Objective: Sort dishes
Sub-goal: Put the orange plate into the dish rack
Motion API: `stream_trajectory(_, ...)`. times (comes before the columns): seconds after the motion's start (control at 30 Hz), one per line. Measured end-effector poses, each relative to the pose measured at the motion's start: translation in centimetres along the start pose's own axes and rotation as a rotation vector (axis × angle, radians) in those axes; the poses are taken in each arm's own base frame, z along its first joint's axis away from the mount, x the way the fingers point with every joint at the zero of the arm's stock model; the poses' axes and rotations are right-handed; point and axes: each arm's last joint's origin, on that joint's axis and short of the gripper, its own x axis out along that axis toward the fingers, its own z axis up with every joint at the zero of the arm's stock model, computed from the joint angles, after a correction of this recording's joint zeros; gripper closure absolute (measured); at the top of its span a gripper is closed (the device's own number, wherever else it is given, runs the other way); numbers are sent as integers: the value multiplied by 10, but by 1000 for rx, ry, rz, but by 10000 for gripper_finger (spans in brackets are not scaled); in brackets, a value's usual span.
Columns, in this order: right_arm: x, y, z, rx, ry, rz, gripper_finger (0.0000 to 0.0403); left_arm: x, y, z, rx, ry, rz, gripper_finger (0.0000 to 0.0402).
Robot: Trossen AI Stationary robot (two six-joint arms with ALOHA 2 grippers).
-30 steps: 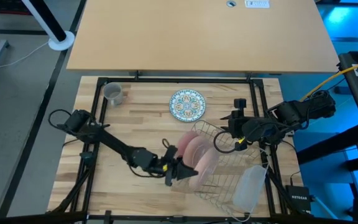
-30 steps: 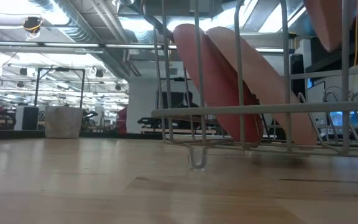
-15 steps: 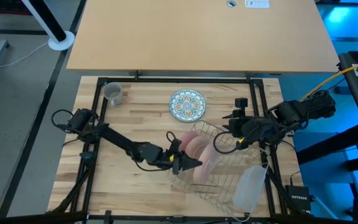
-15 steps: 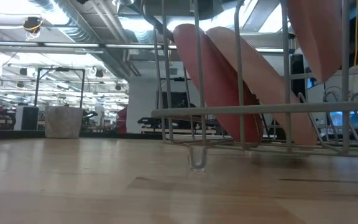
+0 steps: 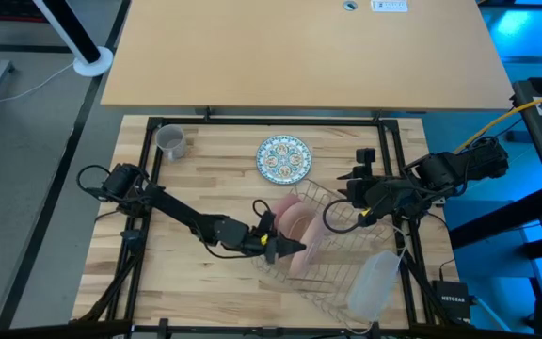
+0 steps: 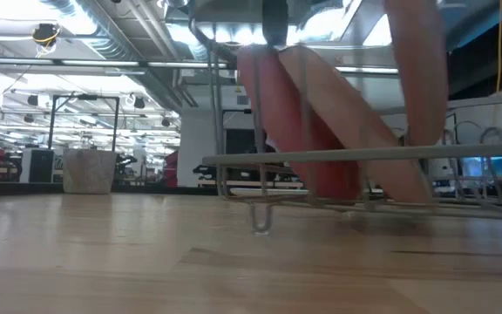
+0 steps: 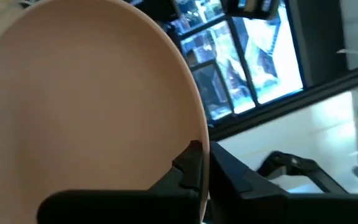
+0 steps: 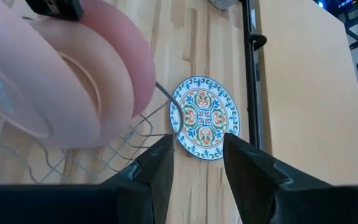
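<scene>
My left gripper (image 5: 283, 247) is shut on a salmon-pink plate (image 5: 301, 252) over the wire rack (image 5: 342, 254); this plate fills the left wrist view (image 7: 86, 106) and shows in the low view (image 6: 418, 70). Another pink plate (image 5: 287, 220) stands tilted in the rack, its lower edge between the wires (image 6: 321, 131). The patterned plate (image 5: 283, 158) lies flat on the table beyond the rack. The grey mug (image 5: 170, 140) stands at the far left. My right gripper (image 8: 197, 158) is open at the rack's far right rim (image 5: 335, 207); I cannot tell whether it touches the wire. My left gripper pinches the pink plate's rim (image 7: 194, 134) between its two fingers, one finger (image 7: 188, 167) on each face. The fingers come level from the table's left. The plate stands nearly upright, its lower edge (image 6: 430, 139) down among the rack's wires; whether it rests there I cannot tell.
A translucent plastic tray (image 5: 370, 282) leans at the rack's near right corner. A black frame (image 5: 149, 188) runs along the table's left, far and right sides. Bare wood lies left of the rack (image 5: 186, 282).
My left gripper has gone toward the table's far and right edges with the pink plate and brought it down, more upright, into the rack. The rack has slid a little toward the table's left, and the plastic tray has shifted with it.
</scene>
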Motion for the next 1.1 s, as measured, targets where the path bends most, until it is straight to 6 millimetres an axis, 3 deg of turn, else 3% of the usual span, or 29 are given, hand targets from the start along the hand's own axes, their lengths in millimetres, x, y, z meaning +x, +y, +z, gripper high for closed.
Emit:
stream_trajectory(0.4, 0, 1, 0, 41, -1, 16, 260, 0, 4, 3, 15, -101, 77, 363)
stream_trajectory(0.6, 2, 5, 6, 42, -27, 126, 260, 1, 7, 8, 45, -118, 90, 351)
stream_trajectory(0.93, 7, 11, 12, 45, -43, 184, 260, 4, 15, 16, 131, -138, 129, 288)
stream_trajectory(1.1, 15, 15, 16, 25, -18, 184, 260, 6, 18, 23, 134, -158, 138, 277)
